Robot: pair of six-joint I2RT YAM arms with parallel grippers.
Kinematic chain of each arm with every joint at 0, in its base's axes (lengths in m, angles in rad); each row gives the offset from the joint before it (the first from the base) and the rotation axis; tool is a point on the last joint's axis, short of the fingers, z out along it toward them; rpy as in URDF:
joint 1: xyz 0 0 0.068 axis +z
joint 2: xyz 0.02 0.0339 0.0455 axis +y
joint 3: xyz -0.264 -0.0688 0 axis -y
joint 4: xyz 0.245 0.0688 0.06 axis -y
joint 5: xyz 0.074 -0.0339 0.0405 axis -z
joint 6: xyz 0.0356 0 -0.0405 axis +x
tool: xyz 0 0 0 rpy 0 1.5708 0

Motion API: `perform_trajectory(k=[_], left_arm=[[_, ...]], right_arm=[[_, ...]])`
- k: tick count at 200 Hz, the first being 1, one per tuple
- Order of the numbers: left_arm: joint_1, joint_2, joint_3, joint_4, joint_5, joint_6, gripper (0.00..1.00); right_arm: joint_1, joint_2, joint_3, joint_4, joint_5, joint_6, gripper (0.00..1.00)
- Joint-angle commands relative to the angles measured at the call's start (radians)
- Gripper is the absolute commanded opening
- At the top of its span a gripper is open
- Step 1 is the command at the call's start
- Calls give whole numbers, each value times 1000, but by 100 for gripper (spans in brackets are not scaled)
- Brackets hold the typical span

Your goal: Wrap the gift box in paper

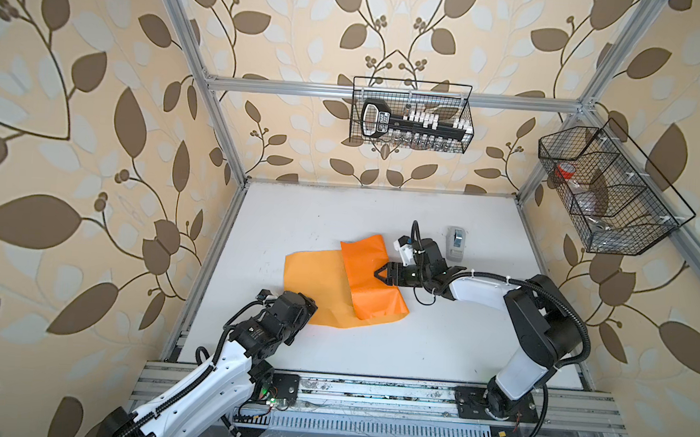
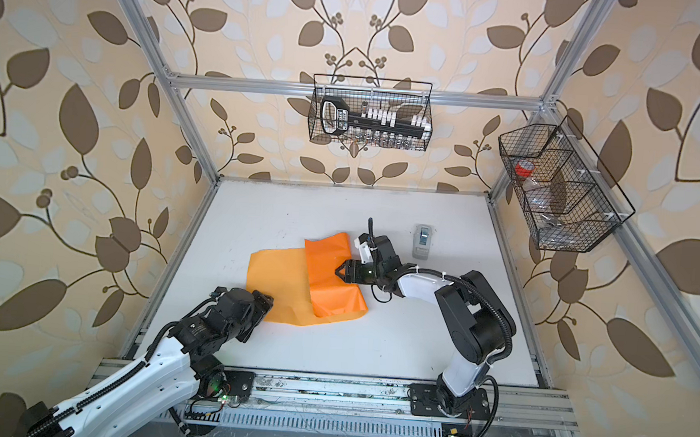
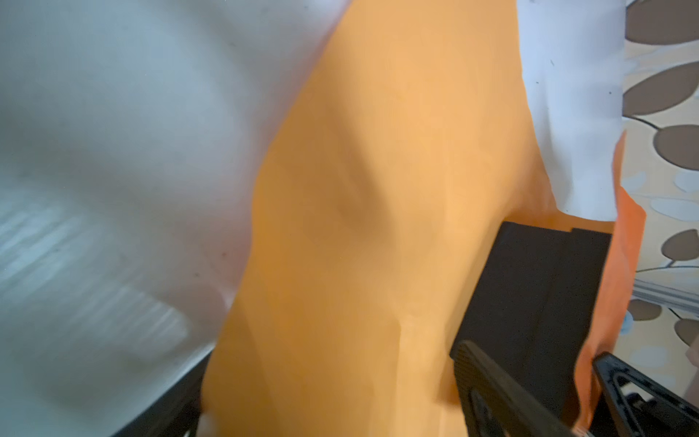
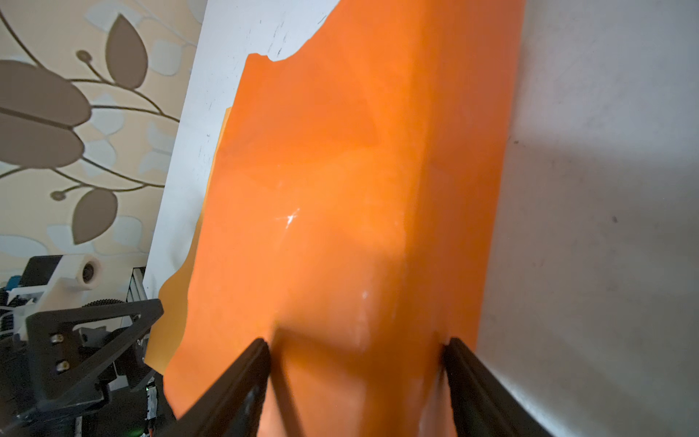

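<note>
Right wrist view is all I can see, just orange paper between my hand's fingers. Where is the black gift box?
Observer: The gift box shows only in the left wrist view. It stands on the paper, with the brighter flap draped over it.
Operator: Is the left hand holding it?
Observer: The left hand is open, with the box just ahead of it. I cannot tell whether they touch.
Operator: Where's the tape?
Observer: In both top views the tape dispenser stands on the table, toward its far right and clear of the paper.
</note>
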Motion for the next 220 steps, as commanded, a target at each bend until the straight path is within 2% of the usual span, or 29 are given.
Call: perform_trajectory(k=[1,28,48,82,104,145,194,220], left_arm=[[75,55,67,80,69,91,90],[274,172,81,128,326,155,86],[344,240,86,155,431,191,83],[387,270,109,103,467,217,82],[453,265,108,69,490,254,81],[545,309,112,80,568,311,68],[560,330,146,67,575,359,55],[561,338,160,55,622,386,44]], right_arm=[[-10,33,-44,-122,72,-13,73],[-11,36,-41,-120,70,-14,72],[-10,36,-42,-120,69,-15,72],[-12,36,-41,-119,65,-13,72],[-11,35,-44,-119,66,-13,72],[-12,37,-45,-119,64,-15,71],[-12,34,-40,-119,63,-10,71],[-9,34,-36,-119,61,-6,71]])
